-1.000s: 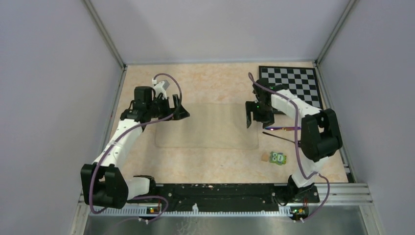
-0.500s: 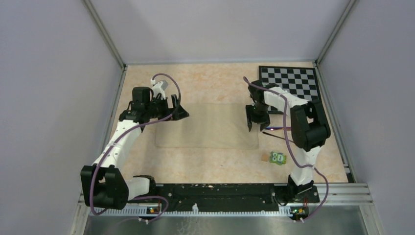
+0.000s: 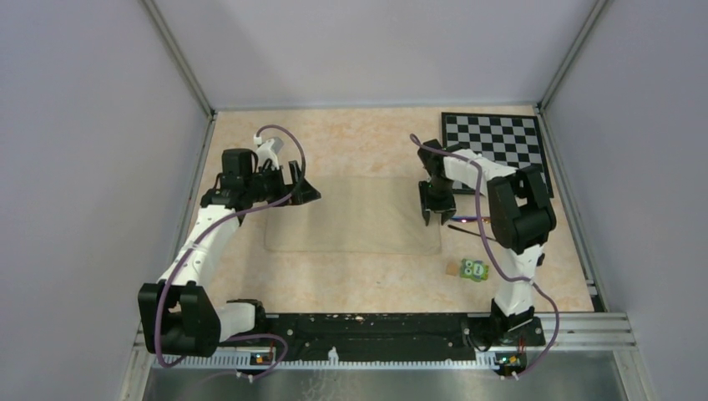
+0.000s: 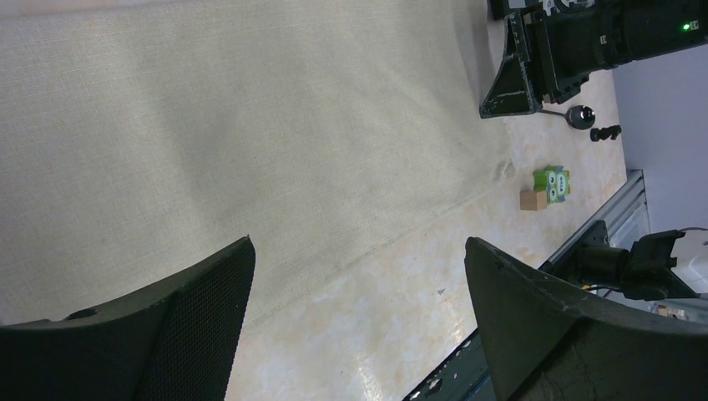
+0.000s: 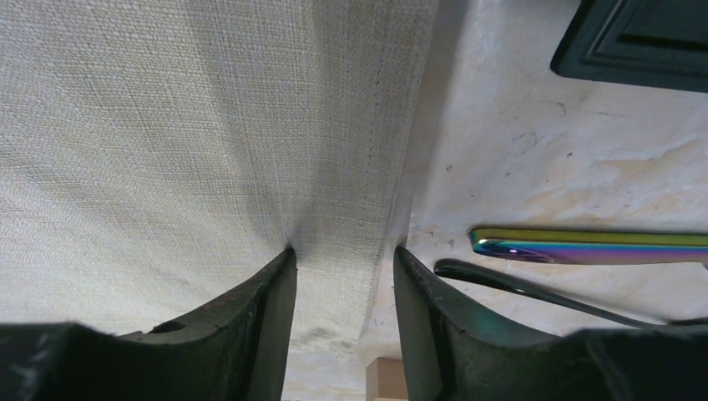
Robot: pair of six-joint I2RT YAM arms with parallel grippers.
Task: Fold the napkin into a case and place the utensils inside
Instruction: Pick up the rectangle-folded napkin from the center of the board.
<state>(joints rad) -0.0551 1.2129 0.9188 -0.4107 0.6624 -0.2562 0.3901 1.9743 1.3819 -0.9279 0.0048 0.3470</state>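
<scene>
Jaws first: your left jaws stand wide apart and grip nothing, their two black fingers (image 4: 184,334) hanging above the left part of the napkin (image 3: 352,215), close to its far edge where the cloth meets the bench (image 3: 359,142). Your right jaws are drawn partway in. One finger (image 5: 259,334) presses on the cloth and the other sits at the napkin's right hem, with a narrow strip of cloth between them. Creases fan out from the inner finger, but you cannot tell whether the strip is pinched or only pressed down. The napkin lies spread out flat in the middle of the bench, not yet folded. The utensils (image 3: 469,220) lie on the bare bench just beside the napkin's right edge, not on the cloth. In the right wrist view a rainbow-tinted piece (image 5: 593,246) lies flat with a thin dark piece (image 5: 534,288) just below it, and both point their ends toward the hem. A green block (image 3: 476,269) with a small tan block (image 4: 533,200) just beside it sits nearer the arm bases. A chessboard (image 3: 501,138) lies in the far right corner.
</scene>
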